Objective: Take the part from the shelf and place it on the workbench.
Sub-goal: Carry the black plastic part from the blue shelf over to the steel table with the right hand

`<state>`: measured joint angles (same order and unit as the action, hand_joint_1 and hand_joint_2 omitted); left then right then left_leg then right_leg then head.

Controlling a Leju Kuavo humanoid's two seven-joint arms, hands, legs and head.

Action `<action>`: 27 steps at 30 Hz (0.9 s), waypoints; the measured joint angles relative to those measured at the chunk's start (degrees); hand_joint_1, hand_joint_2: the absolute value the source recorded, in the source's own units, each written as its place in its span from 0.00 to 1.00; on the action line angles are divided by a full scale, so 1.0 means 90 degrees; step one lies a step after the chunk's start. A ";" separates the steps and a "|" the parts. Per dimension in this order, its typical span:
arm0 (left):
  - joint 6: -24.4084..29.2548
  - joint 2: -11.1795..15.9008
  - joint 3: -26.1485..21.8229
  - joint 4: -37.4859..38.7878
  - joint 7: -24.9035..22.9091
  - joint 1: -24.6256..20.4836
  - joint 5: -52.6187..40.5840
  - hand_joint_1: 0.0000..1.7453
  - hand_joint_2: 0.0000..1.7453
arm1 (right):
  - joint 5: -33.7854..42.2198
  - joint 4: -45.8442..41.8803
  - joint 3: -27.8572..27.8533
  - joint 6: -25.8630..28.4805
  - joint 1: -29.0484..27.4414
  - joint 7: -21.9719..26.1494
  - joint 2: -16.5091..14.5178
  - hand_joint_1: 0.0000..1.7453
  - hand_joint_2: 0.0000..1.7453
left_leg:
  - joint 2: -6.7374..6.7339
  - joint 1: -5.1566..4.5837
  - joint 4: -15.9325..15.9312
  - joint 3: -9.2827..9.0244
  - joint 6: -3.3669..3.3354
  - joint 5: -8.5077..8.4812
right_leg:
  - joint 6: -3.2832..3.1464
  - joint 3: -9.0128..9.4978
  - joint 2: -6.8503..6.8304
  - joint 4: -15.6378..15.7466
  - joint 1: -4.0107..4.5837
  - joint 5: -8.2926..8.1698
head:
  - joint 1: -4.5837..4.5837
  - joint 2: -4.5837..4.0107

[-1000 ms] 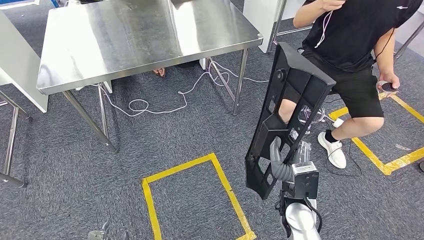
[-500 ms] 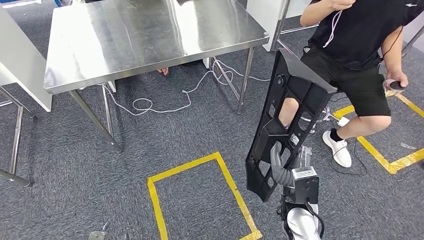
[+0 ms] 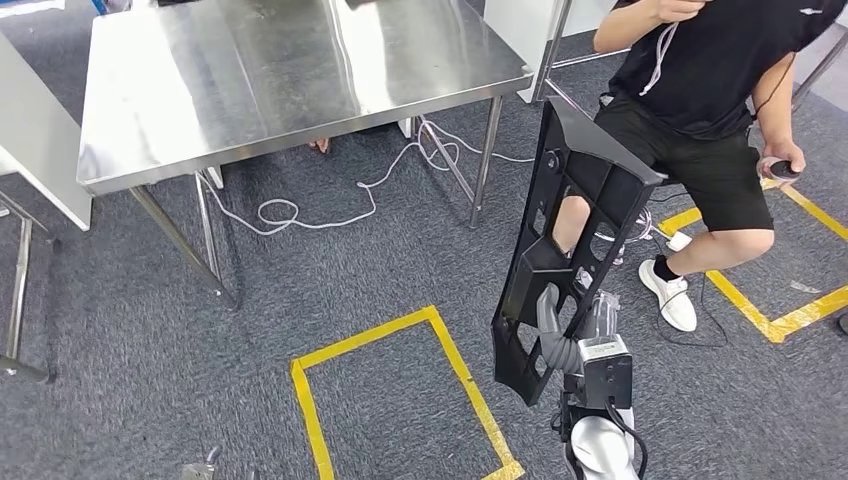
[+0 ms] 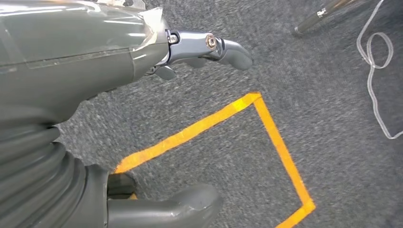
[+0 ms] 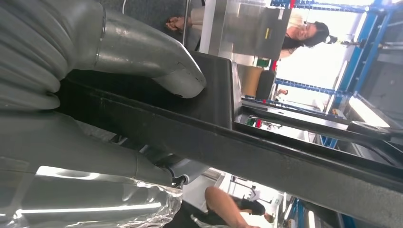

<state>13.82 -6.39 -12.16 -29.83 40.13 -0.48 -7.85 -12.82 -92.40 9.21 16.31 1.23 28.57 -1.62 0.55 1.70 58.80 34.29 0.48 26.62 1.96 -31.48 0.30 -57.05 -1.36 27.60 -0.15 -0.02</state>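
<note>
A long black frame-like part (image 3: 575, 230) stands nearly upright above the carpet in the head view, right of centre. My right hand (image 3: 568, 335) grips it near its lower end, thumb hooked through an opening. In the right wrist view the thumb (image 5: 157, 66) presses on a bar of the part (image 5: 247, 147). The stainless-steel workbench (image 3: 250, 80) stands ahead to the left, its top bare, well apart from the part. My left hand (image 4: 71, 71) hangs low over the carpet, fingers apart and holding nothing.
A person in black (image 3: 710, 80) sits close on the right, one white shoe (image 3: 668, 295) near the part. A white cable (image 3: 330, 205) loops under the workbench. Yellow tape squares (image 3: 400, 400) mark the carpet. A white cabinet (image 3: 35, 130) stands at the left.
The whole picture swayed right, then back left, so the camera has moved. The part stays in my right hand's grip, held the same way.
</note>
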 joint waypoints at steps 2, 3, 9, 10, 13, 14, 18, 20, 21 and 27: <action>0.0003 0.0008 0.0039 0.0035 0.0001 -0.0009 -0.0004 0.00 1.00 | -0.0028 -0.0048 0.0018 0.0000 -0.0043 -0.0007 0.0000 1.00 1.00 | 0.0002 -0.0043 -0.0022 -0.0011 -0.0136 -0.0008 | 0.0100 -0.0003 -0.0001 0.0015 0.0002 0.0014 | 0.0015 0.0000; 0.0013 0.0011 0.0054 0.0047 0.0002 -0.0018 -0.0004 0.00 1.00 | -0.0041 -0.0070 0.0025 -0.0002 -0.0065 -0.0012 0.0001 1.00 1.00 | -0.0001 -0.0058 -0.0042 -0.0028 -0.0201 -0.0012 | 0.0132 -0.0042 -0.0006 -0.0064 -0.0002 0.0058 | 0.0016 0.0000; 0.0112 0.0037 0.0084 0.0065 0.0002 -0.0028 -0.0004 0.00 1.00 | -0.0071 -0.0112 0.0069 -0.0049 -0.0175 -0.0049 0.0019 1.00 1.00 | -0.0014 -0.0133 -0.0067 -0.0119 -0.0420 0.0066 | 0.0083 -0.1142 -0.0016 -0.1910 0.0014 0.0593 | 0.0037 -0.0001; 0.0112 0.0038 0.0087 0.0067 0.0002 -0.0026 -0.0004 0.00 1.00 | -0.0073 -0.0112 0.0075 -0.0053 -0.0182 -0.0058 0.0027 1.00 1.00 | -0.0006 -0.0146 -0.0066 -0.0152 -0.0421 0.0088 | 0.0115 -0.1095 -0.0017 -0.1728 0.0024 0.0447 | 0.0038 -0.0001; 0.0112 0.0041 0.0093 0.0073 0.0001 -0.0025 -0.0004 0.00 1.00 | -0.0076 -0.0113 0.0083 -0.0061 -0.0183 -0.0070 0.0037 1.00 1.00 | 0.0007 -0.0190 -0.0059 -0.0263 -0.0374 0.0194 | 0.0130 -0.0569 -0.0029 -0.0513 0.0069 -0.0112 | 0.0039 0.0000; 0.0111 0.0042 0.0097 0.0075 0.0001 -0.0025 -0.0005 0.00 1.00 | -0.0076 -0.0113 0.0085 -0.0063 -0.0186 -0.0071 0.0038 1.00 1.00 | 0.0006 -0.0210 -0.0055 -0.0286 -0.0346 0.0232 | 0.0090 -0.0452 -0.0032 -0.0267 0.0092 -0.0196 | 0.0036 0.0000; 0.0095 0.0055 0.0138 0.0079 0.0002 -0.0036 -0.0004 0.00 1.00 | -0.0076 -0.0131 0.0086 -0.0066 -0.0214 -0.0076 0.0051 1.00 1.00 | -0.0008 -0.0199 0.0021 -0.0330 -0.0214 0.0371 | -0.0102 -0.0313 -0.0013 -0.0118 0.0061 -0.0177 | 0.0024 0.0000; 0.0090 0.0069 0.0155 0.0077 0.0005 -0.0044 -0.0004 0.00 1.00 | -0.0075 -0.0156 0.0090 -0.0066 -0.0223 -0.0076 0.0050 1.00 1.00 | -0.0021 -0.0158 0.0473 -0.0157 -0.0135 0.0583 | -0.0204 -0.0198 -0.0011 -0.0093 0.0007 -0.0125 | 0.0005 0.0000; 0.0090 0.0069 0.0161 0.0080 0.0006 -0.0041 -0.0004 0.00 1.00 | -0.0074 -0.0162 0.0092 -0.0066 -0.0225 -0.0075 0.0049 1.00 1.00 | -0.0027 -0.0141 0.0876 0.0051 -0.0097 0.0734 | -0.0245 -0.0150 -0.0012 -0.0091 0.0008 -0.0087 | -0.0004 -0.0001; 0.0089 0.0084 0.0191 0.0097 0.0002 -0.0013 -0.0004 0.00 1.00 | -0.0073 -0.0164 0.0100 -0.0066 -0.0270 -0.0077 0.0046 1.00 1.00 | -0.0045 -0.0046 0.0902 0.0519 -0.0014 0.0133 | -0.0201 0.0162 0.0024 -0.0091 -0.0010 0.0170 | -0.0018 -0.0001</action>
<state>14.62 -5.63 -10.45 -28.96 40.15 -0.59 -7.89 -13.49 -93.88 10.11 15.72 -1.21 27.87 -1.20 0.15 1.29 66.92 38.96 0.36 27.82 0.15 -30.02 0.51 -57.87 -1.45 29.13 -0.32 -0.02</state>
